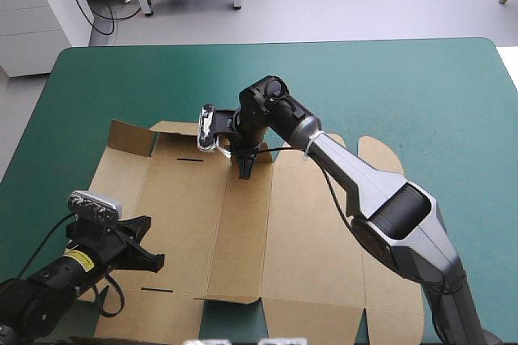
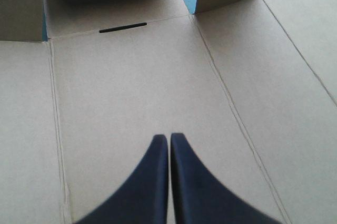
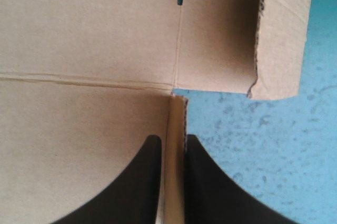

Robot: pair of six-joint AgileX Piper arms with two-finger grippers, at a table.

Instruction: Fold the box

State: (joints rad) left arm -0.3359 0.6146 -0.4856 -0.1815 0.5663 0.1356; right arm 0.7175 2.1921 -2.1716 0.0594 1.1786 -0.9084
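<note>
The brown box (image 1: 243, 232) lies mostly flat and unfolded on the teal-green cover (image 1: 388, 86). My right gripper (image 1: 245, 171) points down at its far edge, near the middle. In the right wrist view this gripper (image 3: 172, 139) is slightly open around a narrow strip of the box (image 3: 79, 34) that stands on edge between the fingers. My left gripper (image 1: 158, 262) is shut and holds nothing, low over the near left panel. Its fingers (image 2: 158, 182) meet in an arch above bare board (image 2: 131, 87), pointing at a dark slot (image 2: 122, 27).
A small flap (image 1: 129, 136) stands raised at the box's far left corner. Another flap (image 3: 279, 40) rises ahead of the right gripper. Rounded tabs (image 1: 380, 155) lie flat at the far right. Bare cover stretches beyond the box to the table's far edge.
</note>
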